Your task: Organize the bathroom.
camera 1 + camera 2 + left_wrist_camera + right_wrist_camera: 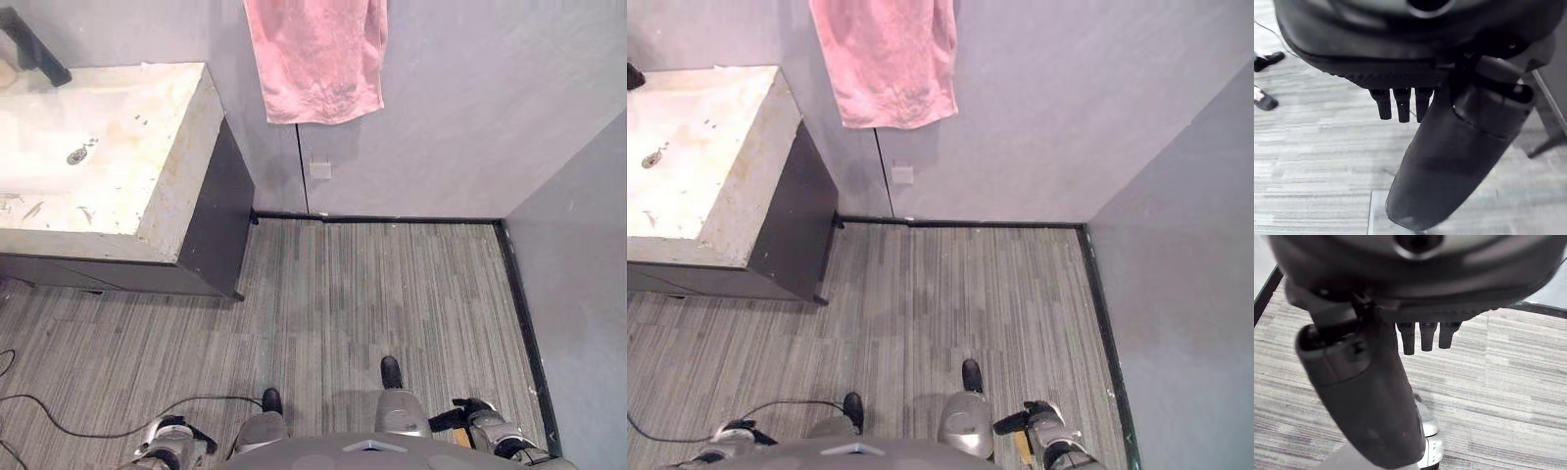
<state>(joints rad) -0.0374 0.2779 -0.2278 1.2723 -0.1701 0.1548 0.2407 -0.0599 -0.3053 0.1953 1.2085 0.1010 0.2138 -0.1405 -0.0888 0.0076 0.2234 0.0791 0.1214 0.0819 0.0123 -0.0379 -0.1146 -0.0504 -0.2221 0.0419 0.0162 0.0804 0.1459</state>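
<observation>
A bathroom corner seen from above. The grey striped floor (392, 294) takes up most of the scene. Ahead of the left hand and to the left of the right hand stands a pale stone counter (181, 147) with a shallow sink basin (59, 137) set into it, a small drain (76, 155) at its middle and a black tap (34, 49) at the far edge; a dark cabinet (216, 215) sits beneath it. On the grey wall (470, 98) straight ahead, high above the hands, hangs a pink towel (315, 59), draped flat and apparently tidy. Below it is a small white wall plate (319, 169).

The left hand (174, 439) hangs low, well short of the counter, with its fingers (1400, 104) straight and relaxed, holding nothing. The right hand (474, 409) hangs low on the other side, its fingers (1422, 337) likewise straight and empty.

The towel looks to be the likeliest thing to handle. It should be light, soft and limp, sagging wherever it is not supported, so a pinch at an upper corner or along its top edge would probably control it best.

No brand, label or writing can be read anywhere.
</observation>
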